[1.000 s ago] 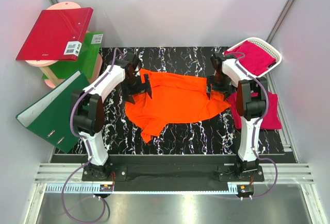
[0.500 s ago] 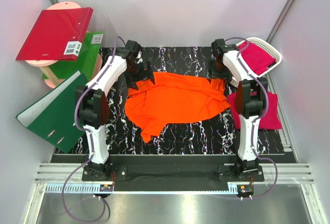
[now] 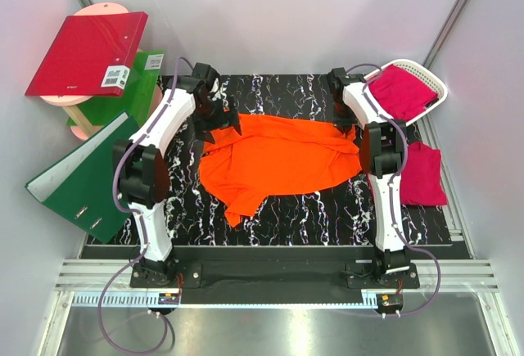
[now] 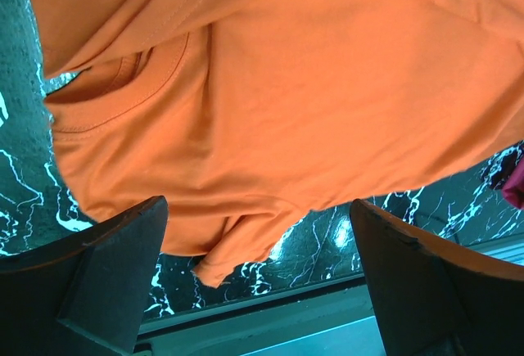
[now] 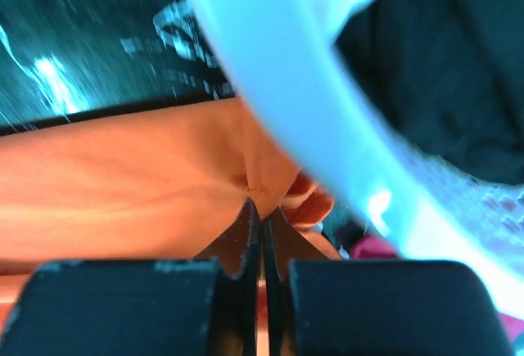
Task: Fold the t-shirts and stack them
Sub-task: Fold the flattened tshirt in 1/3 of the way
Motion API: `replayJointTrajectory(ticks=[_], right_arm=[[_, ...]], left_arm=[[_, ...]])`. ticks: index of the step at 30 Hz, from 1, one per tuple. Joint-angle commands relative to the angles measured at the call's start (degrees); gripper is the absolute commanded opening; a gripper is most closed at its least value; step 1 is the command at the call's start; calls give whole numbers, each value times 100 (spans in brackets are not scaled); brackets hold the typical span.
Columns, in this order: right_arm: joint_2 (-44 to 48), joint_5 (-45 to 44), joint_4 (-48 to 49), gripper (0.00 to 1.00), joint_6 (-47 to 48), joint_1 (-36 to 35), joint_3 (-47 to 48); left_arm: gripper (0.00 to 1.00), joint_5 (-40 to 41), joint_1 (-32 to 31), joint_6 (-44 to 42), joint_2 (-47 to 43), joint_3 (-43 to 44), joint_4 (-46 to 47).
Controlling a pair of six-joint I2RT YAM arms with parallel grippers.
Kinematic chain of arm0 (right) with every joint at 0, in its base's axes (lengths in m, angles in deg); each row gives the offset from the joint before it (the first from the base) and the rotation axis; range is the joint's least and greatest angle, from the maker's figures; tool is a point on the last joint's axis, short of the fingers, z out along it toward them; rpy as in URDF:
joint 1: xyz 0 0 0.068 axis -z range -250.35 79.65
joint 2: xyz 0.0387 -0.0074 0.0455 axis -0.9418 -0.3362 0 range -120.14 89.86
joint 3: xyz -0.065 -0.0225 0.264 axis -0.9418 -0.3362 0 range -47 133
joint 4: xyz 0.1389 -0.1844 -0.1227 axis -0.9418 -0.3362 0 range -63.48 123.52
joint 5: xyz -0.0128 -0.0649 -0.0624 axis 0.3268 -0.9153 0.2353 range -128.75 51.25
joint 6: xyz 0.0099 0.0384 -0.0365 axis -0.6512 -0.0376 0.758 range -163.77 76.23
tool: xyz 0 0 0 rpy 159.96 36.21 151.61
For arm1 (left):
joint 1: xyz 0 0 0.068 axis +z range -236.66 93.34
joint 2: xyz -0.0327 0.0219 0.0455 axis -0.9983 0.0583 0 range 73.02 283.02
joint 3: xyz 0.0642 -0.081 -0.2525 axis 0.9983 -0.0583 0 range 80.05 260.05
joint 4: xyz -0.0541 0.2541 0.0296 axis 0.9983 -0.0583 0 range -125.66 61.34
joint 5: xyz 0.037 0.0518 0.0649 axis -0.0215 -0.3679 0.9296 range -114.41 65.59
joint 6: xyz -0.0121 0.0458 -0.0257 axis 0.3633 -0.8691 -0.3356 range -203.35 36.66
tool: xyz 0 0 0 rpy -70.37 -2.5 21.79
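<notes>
You have a shirt (image 3: pixel 278 158) lying mid-tabletop (image 3: pixel 327 209). Behind it to the right stands the basket (image 3: pixel 435 83) with a second shirt (image 3: pixel 401 92) in it. A third shirt (image 3: pixel 422 174) lies before the basket. The binders (image 3: pixel 86 53) sit left of the tabletop.

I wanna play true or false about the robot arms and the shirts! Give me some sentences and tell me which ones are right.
The orange t-shirt lies on the marbled table. True.
The left gripper is shut. False: its jaws stand wide open above the orange t-shirt.
The right gripper pinches the orange t-shirt. True.
The white basket is empty. False: a magenta t-shirt lies in it.
</notes>
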Motion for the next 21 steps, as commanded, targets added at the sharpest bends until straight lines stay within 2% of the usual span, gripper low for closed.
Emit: replayJointTrajectory(ticks=[1, 7, 13, 16, 21], right_arm=[[-174, -406, 44, 0, 100, 2, 780], [-324, -810, 219, 0, 302, -130, 1371], [-210, -890, 773, 0, 469, -235, 1450], [-446, -1012, 835, 1, 540, -235, 1547], [-693, -1398, 844, 6, 505, -209, 1468]], left_arm=[[99, -223, 32, -157, -372, -181, -3], [99, -188, 32, -324, -337, -304, -3], [99, -153, 24, -333, -276, -313, -12], [99, -170, 32, -272, -232, -330, -12], [99, -109, 24, -219, -337, -304, -21]])
